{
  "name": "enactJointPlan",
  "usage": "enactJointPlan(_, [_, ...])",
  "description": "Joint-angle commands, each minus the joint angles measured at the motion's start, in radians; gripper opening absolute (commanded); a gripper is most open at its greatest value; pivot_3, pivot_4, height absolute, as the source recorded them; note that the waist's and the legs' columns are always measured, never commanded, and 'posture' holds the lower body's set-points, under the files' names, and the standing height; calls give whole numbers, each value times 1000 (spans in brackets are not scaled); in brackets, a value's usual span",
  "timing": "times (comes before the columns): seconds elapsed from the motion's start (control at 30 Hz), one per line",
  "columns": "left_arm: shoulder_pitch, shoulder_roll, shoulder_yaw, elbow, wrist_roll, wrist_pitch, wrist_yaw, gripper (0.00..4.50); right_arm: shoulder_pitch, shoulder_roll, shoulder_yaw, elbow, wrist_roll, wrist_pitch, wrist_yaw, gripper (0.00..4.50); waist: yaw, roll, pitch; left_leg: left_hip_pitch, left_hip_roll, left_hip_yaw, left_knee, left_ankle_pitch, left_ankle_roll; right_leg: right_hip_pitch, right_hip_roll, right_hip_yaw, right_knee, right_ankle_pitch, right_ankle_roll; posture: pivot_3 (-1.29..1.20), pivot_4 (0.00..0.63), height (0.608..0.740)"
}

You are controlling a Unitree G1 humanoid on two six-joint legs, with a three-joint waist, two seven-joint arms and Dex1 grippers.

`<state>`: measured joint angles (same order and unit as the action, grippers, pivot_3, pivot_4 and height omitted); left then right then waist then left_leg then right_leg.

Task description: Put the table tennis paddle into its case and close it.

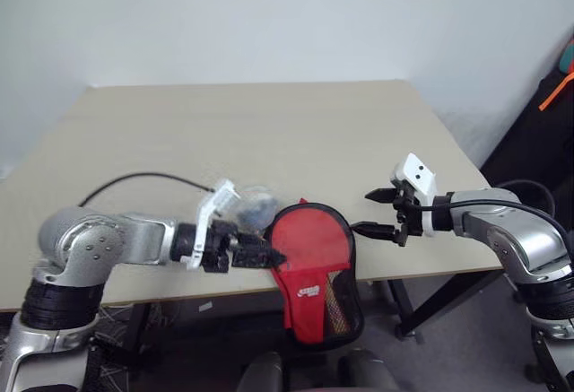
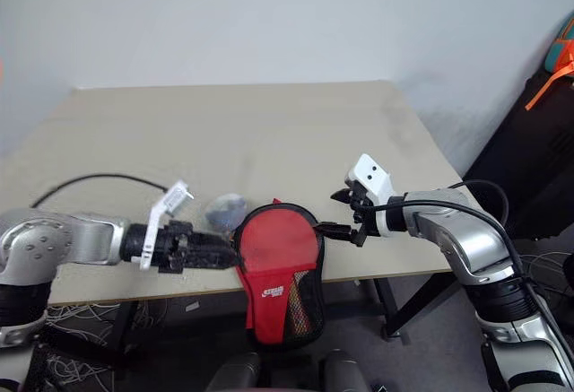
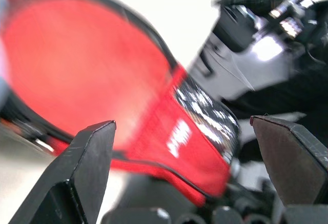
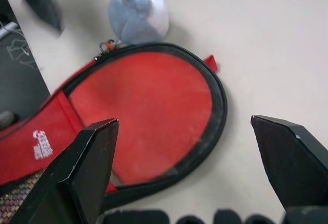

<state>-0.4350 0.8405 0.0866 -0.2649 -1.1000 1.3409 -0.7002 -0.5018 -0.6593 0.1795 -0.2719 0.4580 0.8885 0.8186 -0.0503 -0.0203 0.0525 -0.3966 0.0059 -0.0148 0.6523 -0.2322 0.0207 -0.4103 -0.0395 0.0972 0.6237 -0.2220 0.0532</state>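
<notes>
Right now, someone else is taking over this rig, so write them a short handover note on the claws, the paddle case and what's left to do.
Left claw: open, at the left edge of the red paddle-shaped soft case, holding nothing.
Right claw: open, just off the case's right side, holding nothing.
The case lies at the near edge of the beige table, its handle end with the black mesh pocket hanging over the edge. It looks closed; the paddle is not visible, presumably inside. A small pale ball sits beside the case's round end.
Left: confirm the zip is fully shut.
</notes>
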Motion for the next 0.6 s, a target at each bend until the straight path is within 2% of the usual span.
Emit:
enactJointPlan(0.03, [-91,-32,37,98,153,-239,-26,4482,-77,85,-17,46,-34,-5,-95,4500,0,0,0,0,0,0,0,0,-1,0,0,0,0,1,-1,0,0,739])
enactJointPlan(0.13, [-105,-61,-12,202,351,-457,-2,4482,-101,140,6,71,-66,-15,-133,4500,0,0,0,0,0,1,0,1,0,1,0,-1,0,1,-1,0,0,739])
enactJointPlan(0.2, [-74,-75,-59,262,515,-680,-11,4482,-111,169,16,80,-80,-17,-149,4500,0,0,0,0,0,1,-2,1,1,1,0,0,-1,1,-1,0,0,739])
enactJointPlan(0.27, [-41,-110,-70,330,592,-805,-16,4482,-120,200,16,94,-85,-17,-162,4500,0,0,0,-1,0,2,-4,1,0,0,0,0,-1,1,-1,0,0,739])
enactJointPlan(0.37, [-5,-169,-76,423,663,-911,-9,4482,-126,235,32,113,-99,-21,-171,4500,1,0,0,-2,0,2,-5,1,1,-2,0,0,-1,5,-2,0,0,739])
enactJointPlan(0.6, [19,-308,-86,519,730,-984,-5,4482,-137,317,68,167,-124,-31,-182,4500,3,0,0,-2,1,1,1,2,2,1,1,-1,1,4,2,0,0,739])
